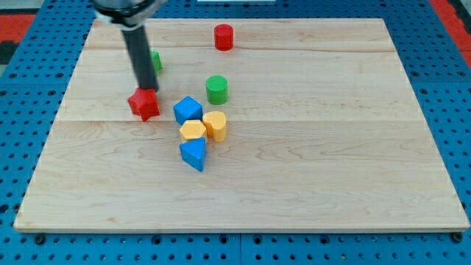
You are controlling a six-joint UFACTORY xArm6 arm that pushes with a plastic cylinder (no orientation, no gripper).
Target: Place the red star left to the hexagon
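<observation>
The red star [144,104] lies on the wooden board [309,147], left of the middle. My tip [147,89] touches the star's top edge, the rod rising toward the view's top left. To the star's right stands a blue cube [188,110]. Below and right of the cube lie two yellow blocks: a yellow hexagon [193,131] and another yellow block [215,124] touching it on the right. A blue triangular block [193,154] sits just below the hexagon.
A green cylinder [217,89] stands above the yellow blocks. A red cylinder [224,37] stands near the board's top edge. A green block [155,61] is partly hidden behind the rod. A blue pegboard surface [441,44] surrounds the board.
</observation>
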